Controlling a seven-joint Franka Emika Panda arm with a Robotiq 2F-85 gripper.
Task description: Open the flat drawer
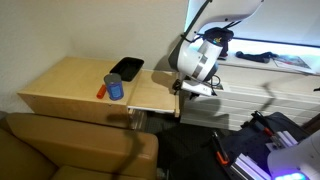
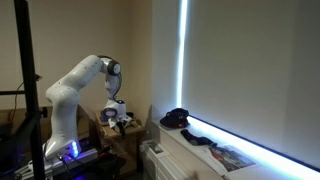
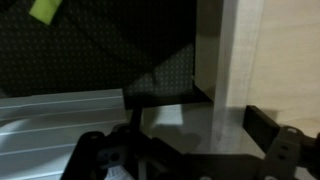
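Observation:
The flat drawer [image 1: 152, 95] is a thin, light tan slab that sticks out sideways from the boxy light wooden cabinet [image 1: 60, 85]. My gripper [image 1: 185, 89] is at the drawer's outer edge, under the white wrist. In the wrist view my two black fingers stand wide apart [image 3: 200, 140], with pale wood of the drawer [image 3: 240, 60] between and beyond them. I cannot tell whether they touch it. An exterior view shows the gripper [image 2: 121, 119] low beside the cabinet [image 2: 108, 130].
On the cabinet top lie a black tray [image 1: 127, 68], a blue can [image 1: 115, 88] and an orange item [image 1: 101, 92]. A brown couch [image 1: 70, 150] is in front. A white slatted unit [image 1: 255, 90] stands behind the gripper, with dark things on the windowsill above it.

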